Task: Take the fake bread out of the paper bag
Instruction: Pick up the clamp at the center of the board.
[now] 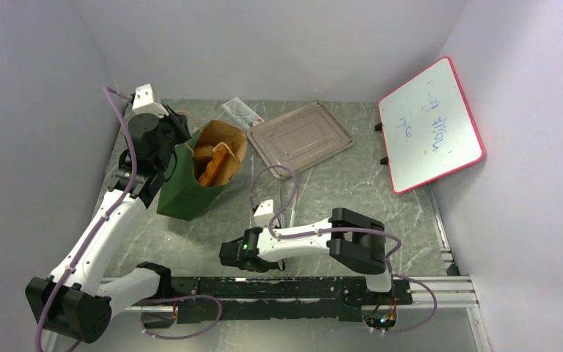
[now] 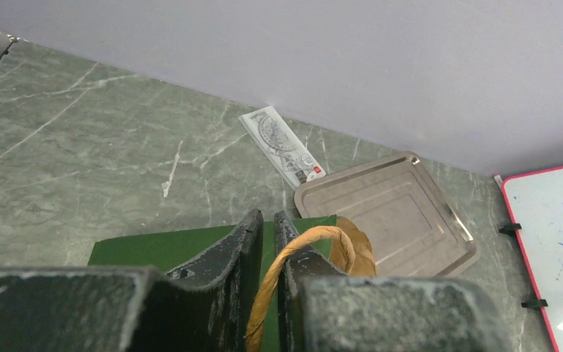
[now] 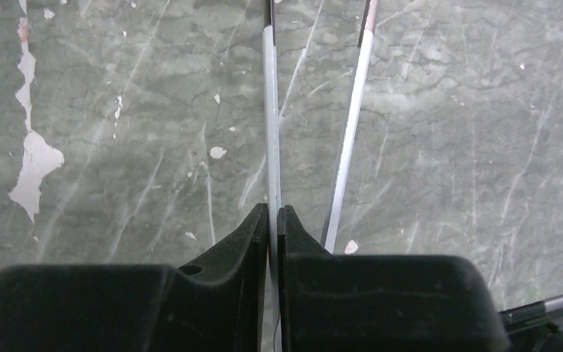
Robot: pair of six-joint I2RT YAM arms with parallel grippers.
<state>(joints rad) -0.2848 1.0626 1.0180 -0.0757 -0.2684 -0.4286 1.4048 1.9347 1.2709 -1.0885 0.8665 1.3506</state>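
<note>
Tally of what sits on the desk (image 1: 352, 198)
One paper bag (image 1: 183, 194), at least two fake bread pieces (image 1: 205, 158) showing in it, more not countable; one metal tray (image 1: 300, 138); one packaged protractor (image 1: 242, 112); one whiteboard (image 1: 429, 125); two thin sticks (image 3: 271, 110); two arms, left arm (image 1: 102, 227) and right arm (image 1: 300, 242), with two claws, left claw (image 2: 268, 216) and right claw (image 3: 273, 209).

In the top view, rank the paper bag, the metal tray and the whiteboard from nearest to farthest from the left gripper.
1. paper bag: held at its top by the left gripper, at the table's left.
2. metal tray: flat on the table to the bag's right, near the back wall.
3. whiteboard: propped at the far right.
</note>
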